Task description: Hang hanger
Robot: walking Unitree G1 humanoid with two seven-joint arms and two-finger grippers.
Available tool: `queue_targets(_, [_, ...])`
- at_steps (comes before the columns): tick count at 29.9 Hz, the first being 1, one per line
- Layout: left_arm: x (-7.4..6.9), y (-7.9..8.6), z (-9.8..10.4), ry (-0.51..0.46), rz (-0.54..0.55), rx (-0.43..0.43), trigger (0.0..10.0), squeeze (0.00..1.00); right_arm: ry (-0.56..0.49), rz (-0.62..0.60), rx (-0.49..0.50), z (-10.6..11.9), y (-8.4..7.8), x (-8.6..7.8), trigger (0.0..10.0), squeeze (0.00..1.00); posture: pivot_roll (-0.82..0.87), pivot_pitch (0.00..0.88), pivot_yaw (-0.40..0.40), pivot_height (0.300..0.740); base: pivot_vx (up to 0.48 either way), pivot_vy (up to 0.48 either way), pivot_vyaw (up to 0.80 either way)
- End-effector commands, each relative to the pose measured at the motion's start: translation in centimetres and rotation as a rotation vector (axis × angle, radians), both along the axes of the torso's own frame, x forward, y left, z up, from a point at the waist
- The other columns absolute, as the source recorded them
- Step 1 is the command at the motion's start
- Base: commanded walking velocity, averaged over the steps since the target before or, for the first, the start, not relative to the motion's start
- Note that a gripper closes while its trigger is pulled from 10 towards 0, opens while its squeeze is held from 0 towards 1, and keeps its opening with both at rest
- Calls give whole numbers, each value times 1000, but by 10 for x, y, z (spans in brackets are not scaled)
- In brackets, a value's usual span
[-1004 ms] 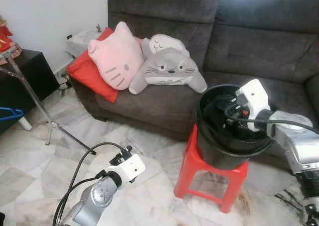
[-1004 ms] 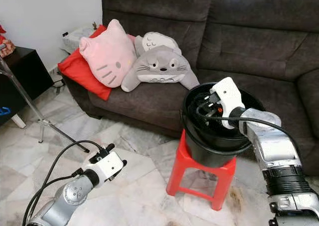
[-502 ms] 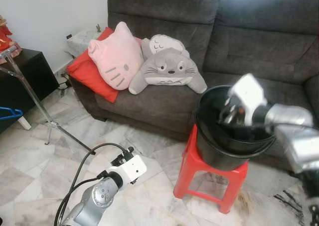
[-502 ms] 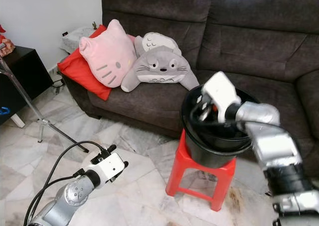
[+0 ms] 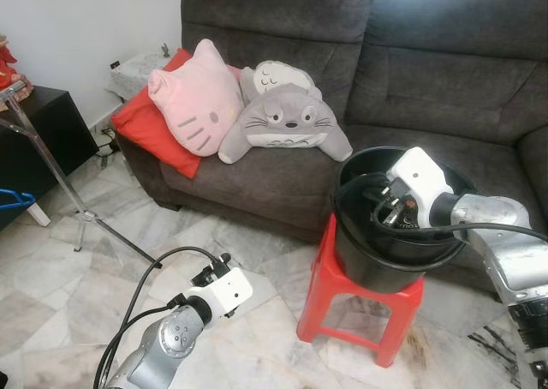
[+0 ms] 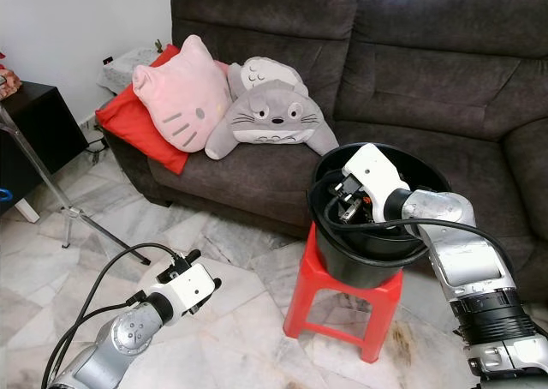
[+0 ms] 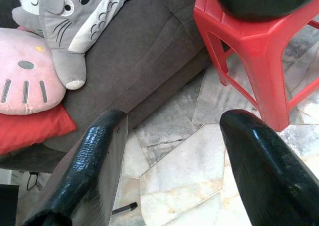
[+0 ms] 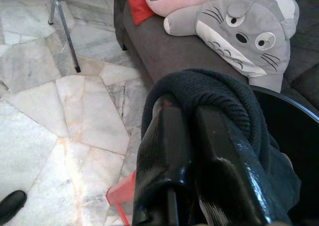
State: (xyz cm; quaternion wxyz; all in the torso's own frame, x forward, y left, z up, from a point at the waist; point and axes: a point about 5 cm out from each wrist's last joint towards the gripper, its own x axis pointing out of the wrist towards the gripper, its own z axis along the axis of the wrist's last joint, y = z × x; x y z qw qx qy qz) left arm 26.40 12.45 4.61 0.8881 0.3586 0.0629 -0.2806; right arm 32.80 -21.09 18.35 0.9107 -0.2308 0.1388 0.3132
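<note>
i see the right gripper [image 8: 192, 136] pinched tight on a dark knitted garment [image 8: 209, 94] at the black bucket [image 6: 364, 252] on the red stool [image 6: 342, 299], in front of the sofa [image 6: 257, 170]. blue hanger [image 5: 17, 200] sits far left. left gripper [image 7: 169, 136] gapes wide, empty, well above the floor.

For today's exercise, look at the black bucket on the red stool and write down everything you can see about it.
The round black plastic bucket stands upright on a red plastic stool on the marble floor, right in front of the dark grey sofa. Its walls look smooth and slightly glossy, with a rolled rim, open top. The right gripper is above the rim, its fingers shut on a piece of dark knitted cloth. What else lies inside is too dark to tell.
</note>
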Motion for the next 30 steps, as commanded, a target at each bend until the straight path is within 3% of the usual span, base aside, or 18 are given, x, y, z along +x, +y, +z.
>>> queue_targets(1, [-2, 1, -3, 18, -5, 8, 10000, 0, -37, 23, -14, 10, 3, 1, 0, 0, -71, 0, 28, 740, 0, 0, 0])
queue_targets(4, [-4, 2, -5, 26, -10, 13, 10000, 0, 25, -86, -7, -10, -4, -3, 0, 0, -72, 0, 30, 740, 0, 0, 0])
queue_targets(5, [-6, 4, -7, 34, -20, 21, 10000, 0, 151, -384, 301, -55, -12, -15, 0, 0, -69, 0, 26, 740, 0, 0, 0])
queue_targets(7, [-8, 4, -8, 36, -25, 24, 10000, 0, 218, -515, 423, -77, -13, -23, 0, 0, -70, 0, 28, 740, 0, 0, 0])
queue_targets(18, [-9, 5, -8, 36, -26, 27, 10000, 0, 158, -577, 472, -76, -9, -20, 0, 0, -62, 0, 22, 740, 0, 0, 0])
queue_targets(22, [-9, 5, -8, 36, -29, 27, 10000, 0, 124, -598, 432, -72, -17, -20, 0, 0, -63, 0, 23, 740, 0, 0, 0])
queue_targets(25, [-9, 4, -8, 36, -32, 27, 10000, 0, 86, -596, 343, -67, -24, -19, 0, 0, -70, 0, 27, 740, 0, 0, 0])
queue_targets(28, [-9, 3, -7, 36, -32, 27, 10000, 0, 74, -597, 340, -64, -25, -19, 0, 0, -72, 0, 29, 740, 0, 0, 0])
queue_targets(29, [-9, 3, -7, 36, -32, 26, 10000, 0, 69, -598, 325, -64, -25, -19, 1020, 0, -71, 0, 29, 740, 0, 0, 0])
queue_targets(30, [-8, 3, -7, 36, -32, 26, 10000, 0, 64, -600, 305, -64, -26, -19, 4863, 0, -71, 0, 29, 740, 0, 0, 0])
